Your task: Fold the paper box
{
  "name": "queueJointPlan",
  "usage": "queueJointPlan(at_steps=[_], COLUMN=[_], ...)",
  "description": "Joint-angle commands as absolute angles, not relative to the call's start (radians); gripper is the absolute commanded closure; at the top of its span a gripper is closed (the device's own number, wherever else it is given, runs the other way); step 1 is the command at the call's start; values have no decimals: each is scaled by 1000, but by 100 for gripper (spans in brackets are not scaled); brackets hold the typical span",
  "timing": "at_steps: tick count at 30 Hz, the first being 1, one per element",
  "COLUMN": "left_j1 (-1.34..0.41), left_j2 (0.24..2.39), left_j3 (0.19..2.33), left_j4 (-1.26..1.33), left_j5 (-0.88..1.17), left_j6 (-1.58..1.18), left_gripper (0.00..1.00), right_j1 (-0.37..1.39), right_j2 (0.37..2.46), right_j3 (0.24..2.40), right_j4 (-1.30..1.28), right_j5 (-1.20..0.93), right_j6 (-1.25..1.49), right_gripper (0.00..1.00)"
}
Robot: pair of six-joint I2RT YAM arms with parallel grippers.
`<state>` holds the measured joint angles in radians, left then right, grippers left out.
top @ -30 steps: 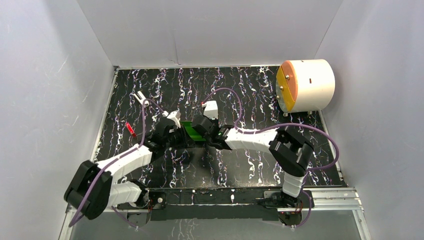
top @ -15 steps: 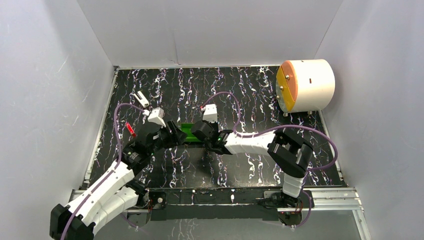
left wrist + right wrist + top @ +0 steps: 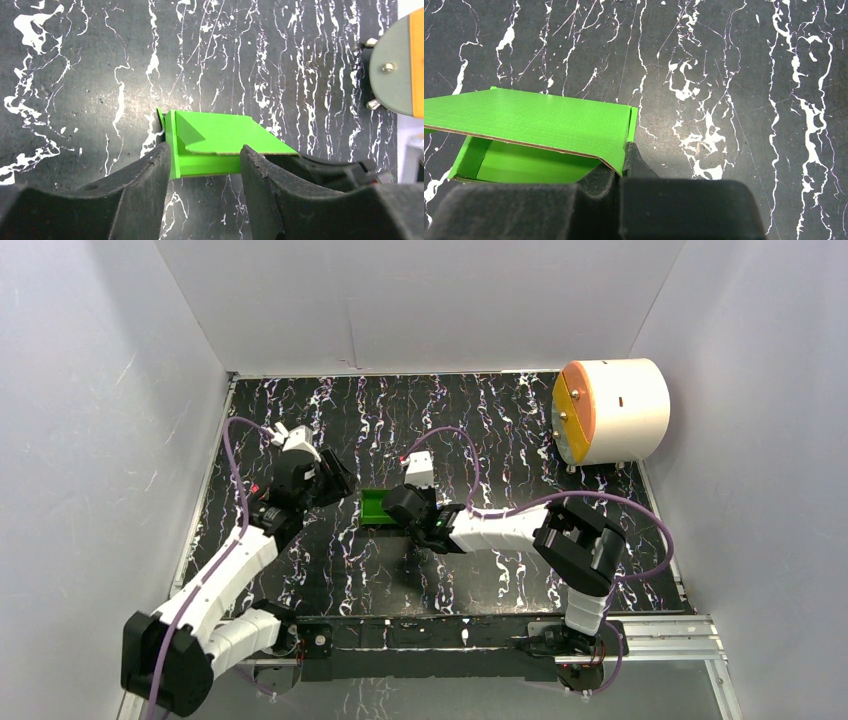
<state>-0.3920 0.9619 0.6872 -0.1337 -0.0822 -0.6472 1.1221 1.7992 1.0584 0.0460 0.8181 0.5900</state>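
Note:
The paper box [image 3: 376, 505] is a small bright green card box lying mid-table, its lid flap partly raised over an open tray. In the right wrist view the box [image 3: 539, 125] fills the left side, and my right gripper [image 3: 626, 156] is shut on its right end wall. My right gripper [image 3: 408, 508] sits at the box's right end in the top view. My left gripper [image 3: 338, 483] stands open just left of the box, apart from it. In the left wrist view, the box's [image 3: 220, 135] left end shows between the spread fingertips of the left gripper [image 3: 202, 152].
A large white cylinder with an orange-yellow face [image 3: 610, 410] stands at the back right; its edge [image 3: 400, 60] shows in the left wrist view. A small white object [image 3: 277, 432] lies at the back left. White walls enclose the black marbled table [image 3: 500, 440].
My left gripper has opened, let go of the box's left end and drawn back to the left and away. The right gripper stays shut on the box, which shifted slightly left.

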Motion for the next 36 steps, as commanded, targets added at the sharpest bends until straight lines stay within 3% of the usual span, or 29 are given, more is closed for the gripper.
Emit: queueJointPlan(at_steps=[1,14,21,36], left_j1=[-359,-354,-353,-353], left_j2=[1069,1160,1154,1235], left_j3=[740,592,470,446], left_j4=[-72,-6,51,101], left_j5=[25,179,197,202], left_j6=[-655,-738,-762,-787], left_gripper=[52,67,68,66], right_j1=[1130,1146,1159,1183], right_j2=[1857,1871,1873,1827], right_j3=[1011,998,986,930], right_j4=[-92,-72,-39,-65], right_j5=[766,778,767,741], right_j6=[573,583,574,557], right_gripper=[99,98,92,45])
